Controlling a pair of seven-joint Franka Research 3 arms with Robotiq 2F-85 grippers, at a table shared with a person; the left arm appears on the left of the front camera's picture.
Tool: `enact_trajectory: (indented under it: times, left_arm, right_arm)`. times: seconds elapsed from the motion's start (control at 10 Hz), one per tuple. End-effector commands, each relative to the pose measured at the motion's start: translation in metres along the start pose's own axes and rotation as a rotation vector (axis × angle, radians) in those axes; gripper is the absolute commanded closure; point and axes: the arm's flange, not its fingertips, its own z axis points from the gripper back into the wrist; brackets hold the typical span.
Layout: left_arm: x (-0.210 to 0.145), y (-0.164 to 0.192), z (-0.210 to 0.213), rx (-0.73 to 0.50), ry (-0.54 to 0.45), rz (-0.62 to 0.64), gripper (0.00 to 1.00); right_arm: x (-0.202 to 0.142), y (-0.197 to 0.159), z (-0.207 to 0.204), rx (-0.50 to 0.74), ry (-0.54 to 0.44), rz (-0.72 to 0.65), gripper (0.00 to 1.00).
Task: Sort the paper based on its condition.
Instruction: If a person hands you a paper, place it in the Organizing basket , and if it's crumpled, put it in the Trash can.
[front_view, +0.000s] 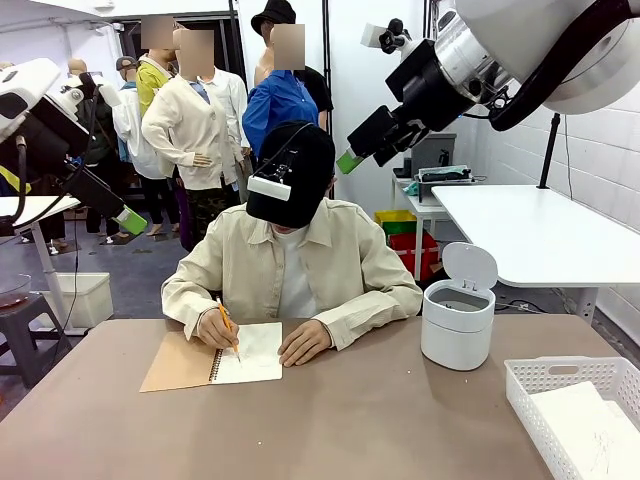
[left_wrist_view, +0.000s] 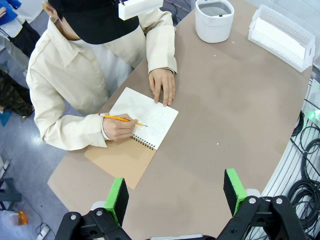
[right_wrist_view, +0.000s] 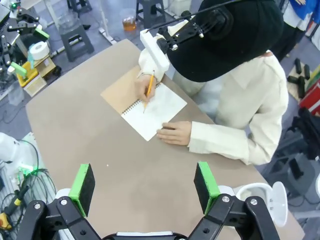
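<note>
Both grippers, left gripper (left_wrist_view: 175, 197) and right gripper (right_wrist_view: 144, 186), are held high, unclenched and empty, while a notebook (front_view: 222, 358) page is pencilled by the person (front_view: 290, 265).

Place: robot lab / demo hall, not a home.
Rig: white arm (front_view: 540, 50) overhead, cable bundles (left_wrist_view: 305, 185) beside brown table (front_view: 350, 420).
Surrounds: bare white walls, grey floor, white worktables (front_view: 540, 235), stools (right_wrist_view: 75, 35), red + yellow crates (front_view: 410, 240).
Figures: mannequins (front_view: 200, 120) standing behind, w/ seated person (front_view: 295, 260) at table.
</note>
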Motion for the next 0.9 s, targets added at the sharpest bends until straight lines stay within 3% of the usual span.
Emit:
enact_trajectory:
  times: [0.0,0.8]
  left_arm:
    - [-0.0005,0.0007,0.0007,-0.002,-0.002,0.001,0.00]
    - [-0.0005,0.0007,0.0007,-0.002,-0.002,0.001,0.00]
  right_arm:
    - [-0.0006,-0.0019,-0.0013,-0.001,0.001,-0.011,0.00]
    - [-0.0006,-0.0019,-0.0013,-0.001,0.001,-0.011,0.00]
